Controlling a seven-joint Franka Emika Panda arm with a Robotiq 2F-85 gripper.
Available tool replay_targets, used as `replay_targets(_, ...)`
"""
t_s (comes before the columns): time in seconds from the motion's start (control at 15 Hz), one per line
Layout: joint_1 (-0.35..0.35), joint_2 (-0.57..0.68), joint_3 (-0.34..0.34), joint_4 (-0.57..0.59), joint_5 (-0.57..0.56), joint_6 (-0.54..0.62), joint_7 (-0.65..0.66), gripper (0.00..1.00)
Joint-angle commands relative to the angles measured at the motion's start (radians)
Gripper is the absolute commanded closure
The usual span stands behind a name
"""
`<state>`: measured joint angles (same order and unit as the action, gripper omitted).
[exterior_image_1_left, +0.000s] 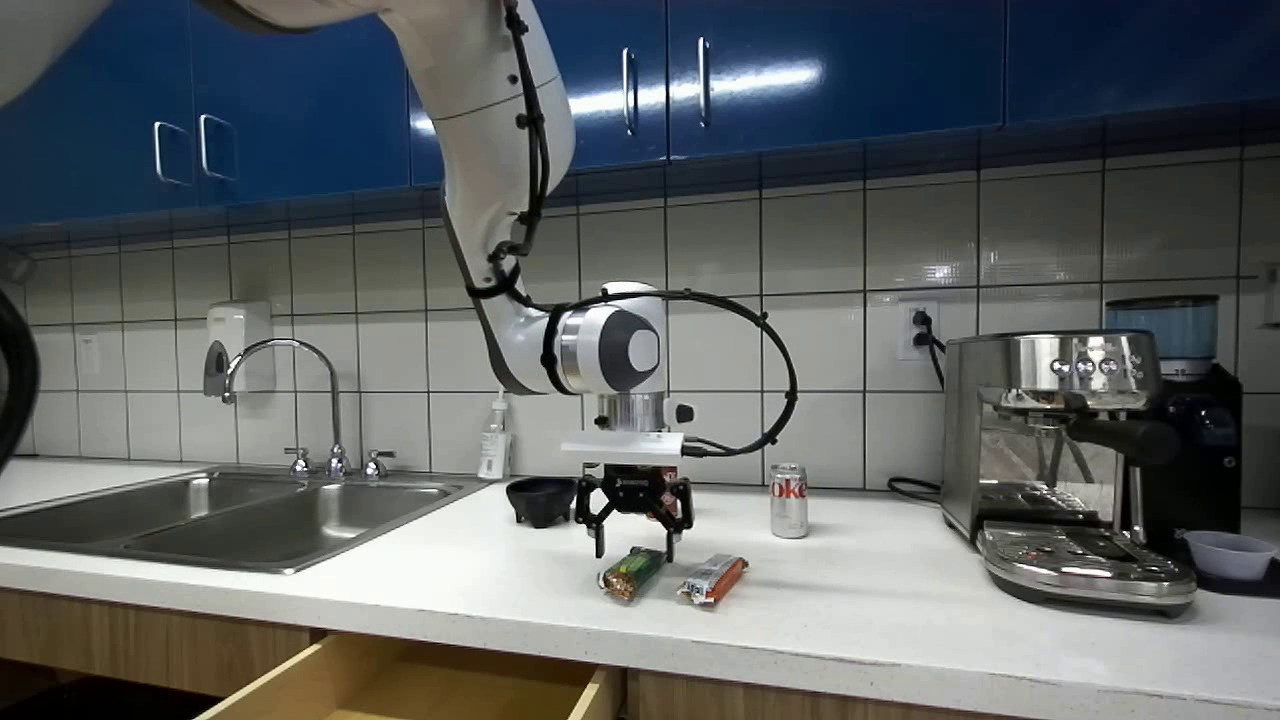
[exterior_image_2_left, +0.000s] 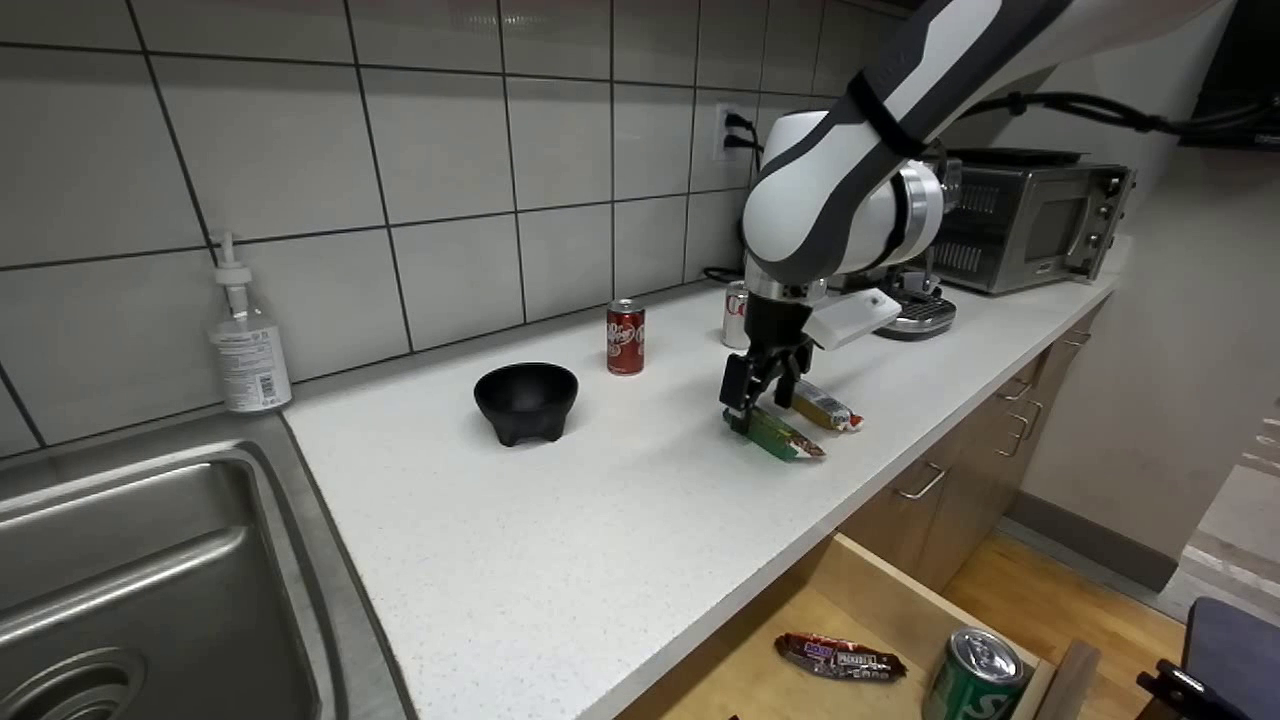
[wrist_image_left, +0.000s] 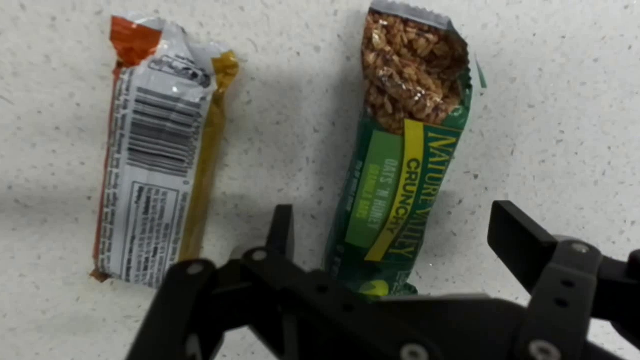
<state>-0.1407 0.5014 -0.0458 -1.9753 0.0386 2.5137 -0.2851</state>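
Angular pincer (wrist_image_left: 392, 216) above glossy, crinkled granola bar (wrist_image_left: 402, 160)

Granola bar (wrist_image_left: 397, 160) beside snack bar (wrist_image_left: 155, 165)

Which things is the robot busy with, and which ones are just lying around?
Seems part of the job:
end effector, open
green granola bar, nearest it

Seems just lying around:
silver-and-orange bar
black bowl
red can
silver can
brown-wrapped bar and green can, inside the drawer
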Motion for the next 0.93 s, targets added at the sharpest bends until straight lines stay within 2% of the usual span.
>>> replay_targets(0.0, -0.02, 0.011, 0.019, 0.022, 0.011, -0.027, 0.011, 0.0)
replay_targets(0.13, -0.022, 0.012, 0.022, 0.022, 0.015, -0.024, 0.008, 0.0)
replay_targets(0.27, -0.024, 0.015, 0.024, 0.024, 0.019, -0.026, 0.006, 0.26)
replay_targets(0.47, -0.025, 0.016, 0.024, 0.023, 0.023, -0.025, 0.004, 0.51)
replay_targets(0.73, -0.026, 0.013, 0.025, 0.022, 0.027, -0.023, 0.003, 0.82)
replay_targets(0.87, -0.026, 0.01, 0.026, 0.02, 0.03, -0.022, 0.003, 0.85)
